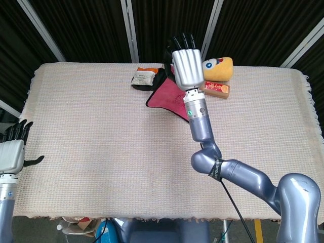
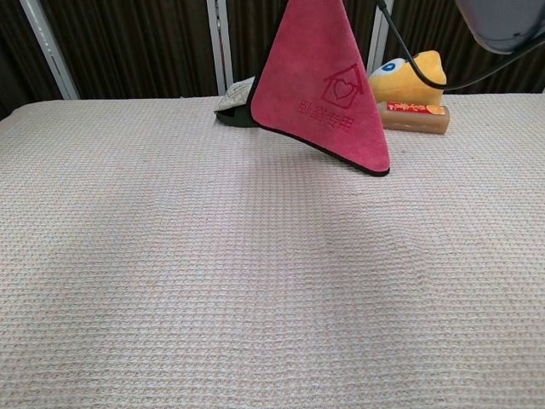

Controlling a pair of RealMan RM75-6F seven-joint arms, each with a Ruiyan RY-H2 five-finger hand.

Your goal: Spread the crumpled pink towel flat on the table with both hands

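While the right hand was raised above the far side of the table, the pink towel was held by a top corner in its closed fingers and hung clear of the surface, opened into a flat triangle. The left hand was seen at the near left edge, empty, with fingers apart. The lifting-and-shaking-out step was judged to be in hand. For the next move, a free corner would need to be taken by the left hand so that the cloth could be drawn taut and lowered flat.
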